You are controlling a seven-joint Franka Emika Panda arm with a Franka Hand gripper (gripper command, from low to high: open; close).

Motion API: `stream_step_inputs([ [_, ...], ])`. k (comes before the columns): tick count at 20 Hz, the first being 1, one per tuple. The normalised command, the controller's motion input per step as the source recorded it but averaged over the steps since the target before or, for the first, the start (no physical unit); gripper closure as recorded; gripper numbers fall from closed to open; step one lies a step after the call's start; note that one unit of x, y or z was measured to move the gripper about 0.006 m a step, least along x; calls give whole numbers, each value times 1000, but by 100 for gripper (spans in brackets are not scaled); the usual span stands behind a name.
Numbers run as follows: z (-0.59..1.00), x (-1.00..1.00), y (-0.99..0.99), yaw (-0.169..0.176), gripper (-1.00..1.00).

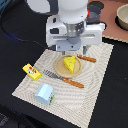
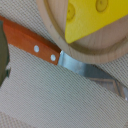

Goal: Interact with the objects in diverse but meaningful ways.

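Observation:
A yellow holed cheese wedge (image 1: 70,64) (image 2: 95,17) lies on the round tan plate (image 1: 58,70) (image 2: 102,54). My gripper (image 1: 75,51) hangs low over the plate's far edge, beside the orange-handled knife (image 1: 86,58) (image 2: 35,46). Its dark fingers stand apart with nothing between them, so it looks open. On the exterior view's left, a yellow red-marked packet (image 1: 31,72) rests at the mat's edge. The light blue carton (image 1: 45,93) lies on its side near the mat's front corner. In the wrist view the knife lies close below, against the plate's rim.
An orange-handled fork (image 1: 62,78) lies in front of the plate on the striped beige placemat (image 1: 80,107). A pale bowl (image 1: 122,17) stands at the back on the exterior view's right. Around the mat is dark table.

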Motion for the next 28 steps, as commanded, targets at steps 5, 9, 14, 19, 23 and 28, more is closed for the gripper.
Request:
stream_step_inputs([
  [5,-17,0,-178,0,-100],
  [9,-177,-4,-94,0,-100],
  [14,-178,-2,0,0,-100],
  [19,-187,0,0,0,-100],
  [23,-174,0,0,0,-100],
  [28,-169,0,0,0,-100],
])
